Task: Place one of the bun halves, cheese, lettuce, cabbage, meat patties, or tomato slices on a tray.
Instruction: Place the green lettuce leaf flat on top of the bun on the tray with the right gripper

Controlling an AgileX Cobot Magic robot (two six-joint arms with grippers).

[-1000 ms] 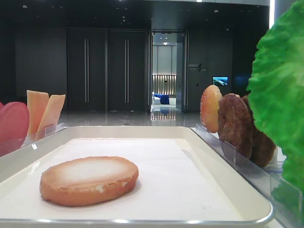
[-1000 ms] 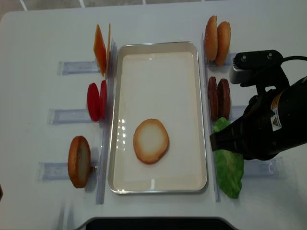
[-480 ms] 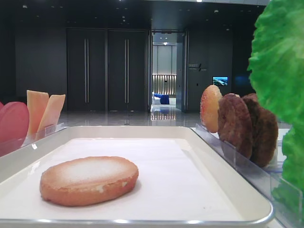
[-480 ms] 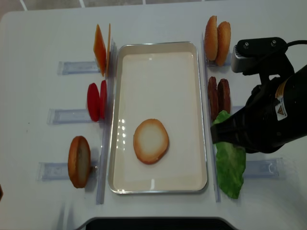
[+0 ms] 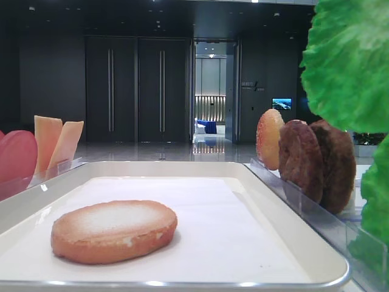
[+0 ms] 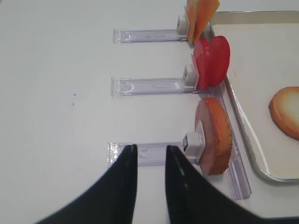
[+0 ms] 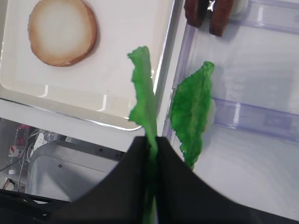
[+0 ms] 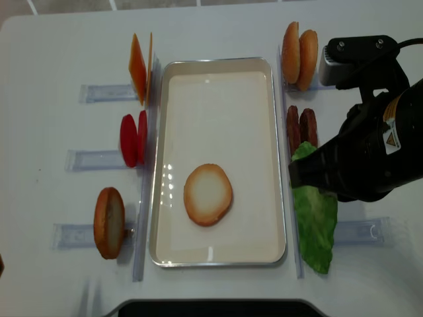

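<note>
1. The right gripper (image 7: 152, 147) is clamped on a lettuce leaf (image 7: 142, 93), held edge-on in the right wrist view; the leaf rises from the closed jaws over the tray's right rim, clear of the liner.
2. A second leaf (image 7: 191, 114) stands in the clear holder (image 7: 261, 119) just right of the tray; from overhead it shows below the right arm as a green sheet (image 8: 316, 221).
3. The tray (image 8: 218, 65) lies in the middle of the table (image 8: 53, 53); one bun half (image 8: 208, 194) rests flat on its liner, pale face up, toward the near end.
4. Right of the tray, two buns (image 8: 299, 46) stand on edge at the far end; two patties (image 8: 301, 129) stand just behind the held leaf.
5. Left of the tray, on edge in their holders: cheese (image 8: 139, 66) farthest, tomato slices (image 8: 133, 139) in the middle, another bun (image 8: 109, 222) nearest.
6. The left gripper (image 6: 149, 156) hovers off to the left of the nearest left holder, away from that bun; its fingers (image 6: 126, 170) stand slightly apart with nothing between them.
</note>
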